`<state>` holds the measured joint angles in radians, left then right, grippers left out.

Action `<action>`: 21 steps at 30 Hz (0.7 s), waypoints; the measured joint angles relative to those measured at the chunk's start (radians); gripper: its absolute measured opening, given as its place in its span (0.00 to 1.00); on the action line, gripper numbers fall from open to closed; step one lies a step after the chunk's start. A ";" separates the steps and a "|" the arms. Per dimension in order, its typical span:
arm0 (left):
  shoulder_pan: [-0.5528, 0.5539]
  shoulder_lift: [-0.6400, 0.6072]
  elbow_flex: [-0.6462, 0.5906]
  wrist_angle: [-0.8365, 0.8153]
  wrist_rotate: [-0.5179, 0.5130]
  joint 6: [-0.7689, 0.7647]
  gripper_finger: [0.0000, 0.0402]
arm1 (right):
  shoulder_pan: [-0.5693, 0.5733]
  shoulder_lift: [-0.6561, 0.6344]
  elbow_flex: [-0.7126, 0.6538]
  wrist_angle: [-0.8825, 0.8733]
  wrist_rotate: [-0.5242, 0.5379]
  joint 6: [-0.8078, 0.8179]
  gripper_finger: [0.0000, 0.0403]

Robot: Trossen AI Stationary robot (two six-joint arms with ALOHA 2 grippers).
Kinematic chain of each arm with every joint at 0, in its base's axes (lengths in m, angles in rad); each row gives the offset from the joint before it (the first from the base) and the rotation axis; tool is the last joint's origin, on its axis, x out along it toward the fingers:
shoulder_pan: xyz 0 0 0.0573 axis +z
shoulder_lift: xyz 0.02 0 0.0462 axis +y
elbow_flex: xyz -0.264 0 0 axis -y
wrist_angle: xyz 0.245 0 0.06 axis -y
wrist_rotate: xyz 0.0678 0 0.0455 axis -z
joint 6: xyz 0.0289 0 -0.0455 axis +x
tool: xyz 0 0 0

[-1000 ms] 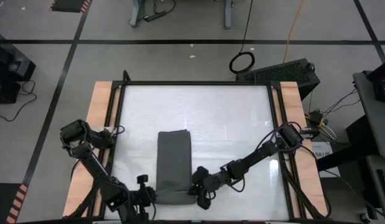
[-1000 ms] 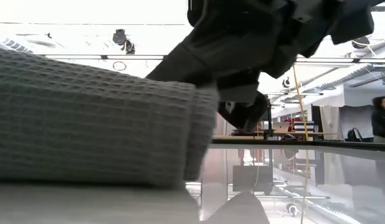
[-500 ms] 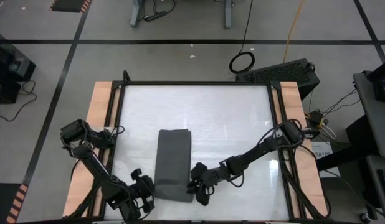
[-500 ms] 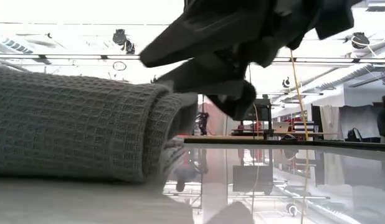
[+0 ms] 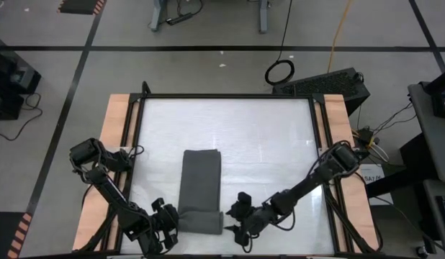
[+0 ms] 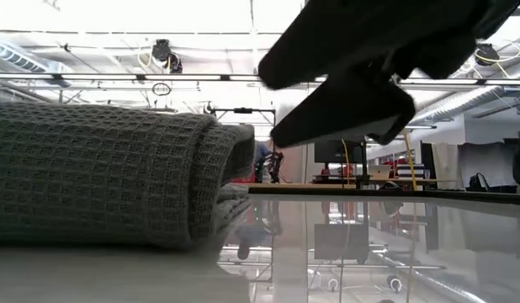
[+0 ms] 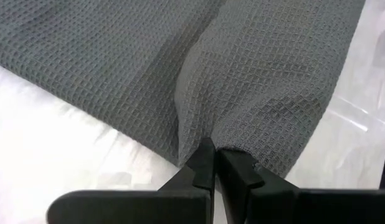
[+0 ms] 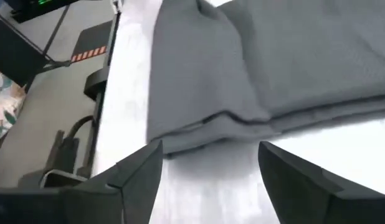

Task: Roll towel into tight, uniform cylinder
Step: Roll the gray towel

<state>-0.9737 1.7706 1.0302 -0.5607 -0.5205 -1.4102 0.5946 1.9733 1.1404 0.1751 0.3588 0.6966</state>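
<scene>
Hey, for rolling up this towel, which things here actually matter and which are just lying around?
Part of the job:
- towel, near end folded over
- left pincer, shut on the towel's corner
- right pincer, open, just off the towel's edge
- table

Just lying about:
- cable coil on the floor
- orange cord beyond the table
</scene>
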 joint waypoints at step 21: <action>-0.002 0.000 0.000 0.003 0.002 -0.024 0.04 | -0.067 0.005 0.000 -0.051 -0.129 -0.498 0.18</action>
<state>-0.9758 1.7706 1.0306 -0.5579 -0.5182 -1.4345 0.5274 1.9785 1.1408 0.1243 0.2301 0.1982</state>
